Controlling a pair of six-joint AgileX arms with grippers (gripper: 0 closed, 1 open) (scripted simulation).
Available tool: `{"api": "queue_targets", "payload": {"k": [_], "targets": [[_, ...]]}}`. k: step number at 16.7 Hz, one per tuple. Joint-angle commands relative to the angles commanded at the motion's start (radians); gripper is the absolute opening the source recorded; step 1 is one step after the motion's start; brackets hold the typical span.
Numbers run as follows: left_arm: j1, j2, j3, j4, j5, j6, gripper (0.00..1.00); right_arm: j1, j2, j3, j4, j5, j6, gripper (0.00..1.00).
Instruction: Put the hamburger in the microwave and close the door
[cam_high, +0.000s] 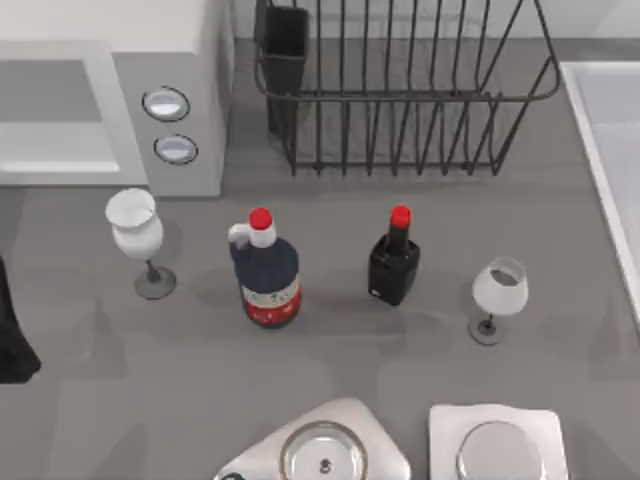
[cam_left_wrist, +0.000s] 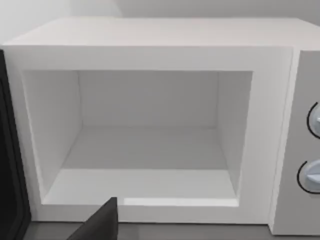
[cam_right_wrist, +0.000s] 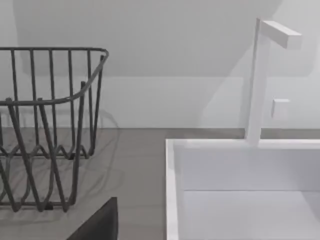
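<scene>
Grey table (cam_high: 560, 330) spreads under me, with the microwave (cam_high: 190, 60) at its far left corner, its cavity gaping open and bare inside in my left wrist view. A dark upright edge that may be the door (cam_left_wrist: 7, 150) stands beside the opening; I cannot tell for sure. I cannot make out the hamburger anywhere. A black wire dish rack (cam_high: 400, 90) sits just right of the microwave, and a white sink (cam_right_wrist: 240, 190) with its tap lies along the right edge. Two wine glasses (cam_high: 137, 235) (cam_high: 498, 295), a dark jug (cam_high: 266, 270) and a black bottle (cam_high: 393, 260) stand in a row mid-table. Whether either pincer is open or closed, I cannot tell.
</scene>
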Motion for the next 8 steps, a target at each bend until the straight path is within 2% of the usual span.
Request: {"api": "queue_targets", "payload": {"k": [4, 8], "targets": [[0.014, 0.033, 0.033, -0.031, 0.0, 0.03, 1.0, 0.0, 0.0, 0.0, 0.0, 0.0, 0.0, 1.0], [0.073, 0.225, 0.189, -0.175, 0.002, 0.16, 1.0, 0.0, 0.0, 0.0, 0.0, 0.0, 0.0, 1.0]]}}
